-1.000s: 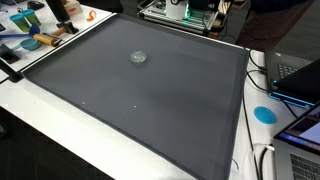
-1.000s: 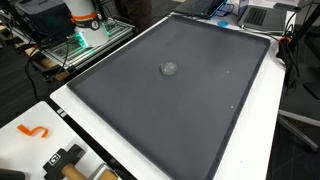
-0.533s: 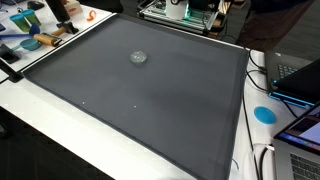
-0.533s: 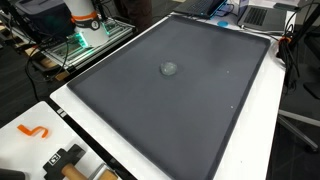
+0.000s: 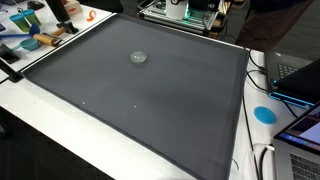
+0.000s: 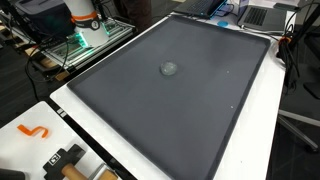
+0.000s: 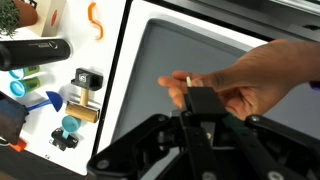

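Gripper (image 7: 203, 100): wrist view, low centre; fingertips merge into one dark block, so clenched or released cannot be told. White piece (image 7: 189, 78): small, pinched in a hand (image 7: 255, 85) that enters from 3 o'clock; lies just at 11 o'clock of the fingertips, contact unclear. Mat (image 7: 165, 50): grey, white-rimmed, beneath both. Disc (image 5: 138, 57): small, round, alone on the mat in both exterior views. Hook (image 7: 95, 20): orange, off the mat at 10 o'clock, near a black cylinder (image 7: 35, 52).

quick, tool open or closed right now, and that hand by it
Tool: looks closed; whether it grips anything cannot be told.
Person's hand: pinching a small white piece right by the tool's tip.
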Robot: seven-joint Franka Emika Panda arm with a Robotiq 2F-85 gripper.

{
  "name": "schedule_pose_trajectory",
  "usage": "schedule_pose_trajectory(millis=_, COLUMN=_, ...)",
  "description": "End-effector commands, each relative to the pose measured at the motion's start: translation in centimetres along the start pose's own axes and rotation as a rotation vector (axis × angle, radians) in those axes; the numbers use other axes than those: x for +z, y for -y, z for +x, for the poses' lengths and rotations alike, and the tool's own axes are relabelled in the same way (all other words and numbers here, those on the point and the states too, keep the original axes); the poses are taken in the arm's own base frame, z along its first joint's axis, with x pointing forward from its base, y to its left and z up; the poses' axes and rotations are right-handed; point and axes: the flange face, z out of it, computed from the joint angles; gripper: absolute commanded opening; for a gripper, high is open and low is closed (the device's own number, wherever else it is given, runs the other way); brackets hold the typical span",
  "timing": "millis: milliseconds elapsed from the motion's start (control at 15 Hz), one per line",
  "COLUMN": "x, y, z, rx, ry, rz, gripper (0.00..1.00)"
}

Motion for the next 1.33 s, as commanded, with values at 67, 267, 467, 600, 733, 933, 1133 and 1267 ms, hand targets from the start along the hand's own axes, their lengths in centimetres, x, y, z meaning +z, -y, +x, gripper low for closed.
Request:
schedule_pose_trajectory(millis=67, x=-0.1, y=-0.1, z=0.5, rx=-0.014, ry=-0.014, rz=-0.005, gripper=0.03)
schedule_pose_trajectory(millis=267, x=-1.0, y=0.2, z=1.1, rx=-0.039, ry=-0.027, rz=-0.025, gripper=0.03)
schedule_pose_trajectory(millis=467, x=-1.6, y=1.3, z=4.4, rx=-0.123, ry=-0.051, rz=-0.034, gripper=0.03)
schedule_pose_trajectory(millis=600, x=-1.7, y=3.0, z=7.9, rx=-0.211, ry=-0.082, rz=-0.041, gripper=0.03)
schedule_pose_trajectory(millis=733, x=-0.8, y=4.8, z=12.2, rx=-0.309, ry=-0.100, rz=-0.031, gripper=0.03)
schedule_pose_trajectory(millis=933, x=0.5, y=6.5, z=12.0, rx=-0.442, ry=-0.085, rz=0.013, gripper=0.03)
schedule_pose_trajectory(millis=1133, x=1.2, y=6.8, z=12.7, rx=-0.448, ry=-0.058, rz=0.004, gripper=0.13)
schedule_pose_trajectory(millis=1267, x=1.3, y=6.9, z=12.2, rx=-0.486, ry=-0.041, rz=0.018, gripper=0.13)
